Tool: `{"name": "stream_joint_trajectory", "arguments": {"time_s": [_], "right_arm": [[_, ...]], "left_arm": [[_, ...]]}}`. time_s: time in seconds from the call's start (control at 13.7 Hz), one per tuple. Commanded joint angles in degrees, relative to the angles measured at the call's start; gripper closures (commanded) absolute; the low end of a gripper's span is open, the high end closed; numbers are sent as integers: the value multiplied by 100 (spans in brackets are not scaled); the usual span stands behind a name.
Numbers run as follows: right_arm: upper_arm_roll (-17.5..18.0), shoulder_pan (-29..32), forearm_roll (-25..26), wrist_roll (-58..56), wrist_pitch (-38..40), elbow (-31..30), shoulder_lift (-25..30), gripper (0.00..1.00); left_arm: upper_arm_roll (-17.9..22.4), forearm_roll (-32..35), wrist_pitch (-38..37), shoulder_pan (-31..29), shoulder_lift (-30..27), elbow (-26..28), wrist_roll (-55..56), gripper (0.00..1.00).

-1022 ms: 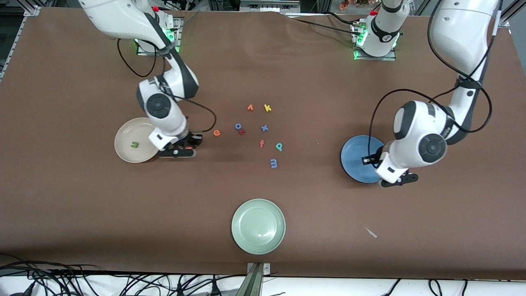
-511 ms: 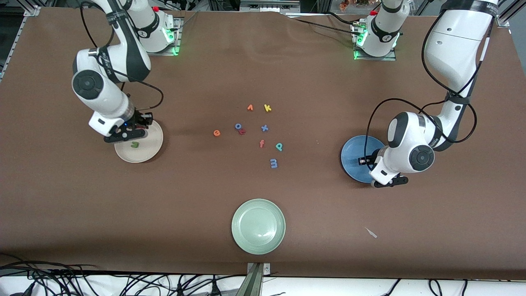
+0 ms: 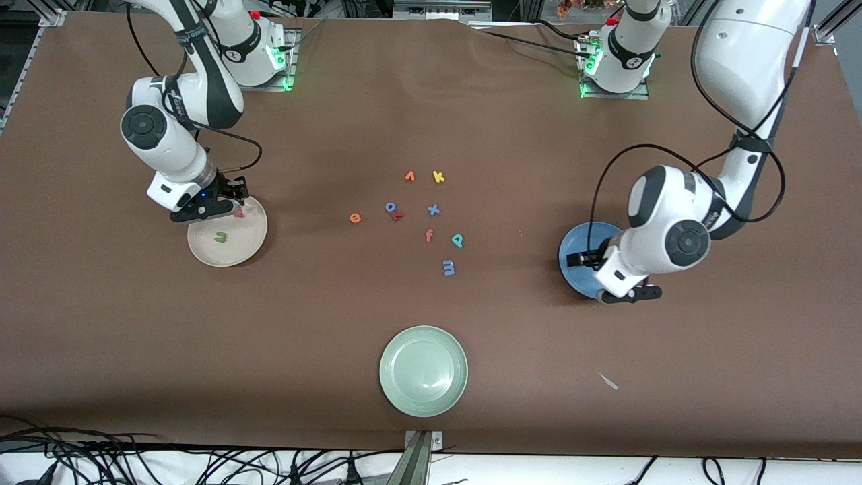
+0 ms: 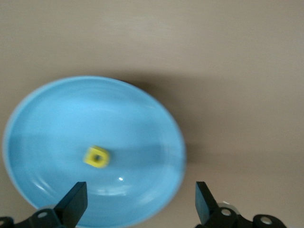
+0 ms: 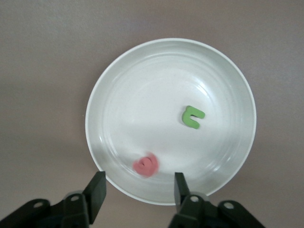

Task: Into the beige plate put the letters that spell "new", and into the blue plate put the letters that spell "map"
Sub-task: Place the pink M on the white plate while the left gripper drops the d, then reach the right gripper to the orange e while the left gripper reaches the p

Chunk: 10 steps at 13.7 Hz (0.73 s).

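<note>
My right gripper [image 3: 223,202] hangs open over the edge of the beige plate [image 3: 249,246], nothing between its fingers. In that plate lie the olive-green n [image 5: 193,116] and the pinkish-red w [image 5: 147,165], loose. My left gripper [image 4: 140,202] is wide open over the blue plate [image 4: 42,118], and the yellow a [image 4: 96,156] lies free in it. The arm hides that letter in the front view. On the table's middle sit the orange e [image 3: 355,217], the teal p [image 3: 457,240] and the blue m [image 3: 448,268].
Other letters cluster mid-table: yellow k [image 3: 438,177], blue x [image 3: 434,210], blue o [image 3: 390,207], pinkish-red f [image 3: 429,235]. A pale green plate [image 3: 423,370] sits near the front camera's edge. A small white scrap [image 3: 608,381] lies toward the left arm's end.
My right arm swung from beside the beige plate to over it and opened, dropping the w in. My left gripper opened over the blue plate, leaving the a there.
</note>
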State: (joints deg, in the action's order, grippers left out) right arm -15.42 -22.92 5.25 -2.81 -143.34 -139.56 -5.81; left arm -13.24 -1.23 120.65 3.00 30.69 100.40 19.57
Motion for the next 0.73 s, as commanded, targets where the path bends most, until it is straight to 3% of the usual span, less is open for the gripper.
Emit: {"name": "stream_joint_trajectory", "arguments": {"time_s": [0.0, 0.44, 0.66], "right_arm": [[275, -142, -94, 560, -28, 78, 10, 33], [1487, -274, -216, 2844, -176, 763, -683, 30], [1928, -370, -243, 3759, -536, 1158, -1263, 30]], "left_arm": [[5, -53, -94, 533, -72, -99, 47, 0], [58, -35, -59, 1499, 260, -512, 47, 0], [49, 456, -6, 1686, 586, -723, 91, 0]]}}
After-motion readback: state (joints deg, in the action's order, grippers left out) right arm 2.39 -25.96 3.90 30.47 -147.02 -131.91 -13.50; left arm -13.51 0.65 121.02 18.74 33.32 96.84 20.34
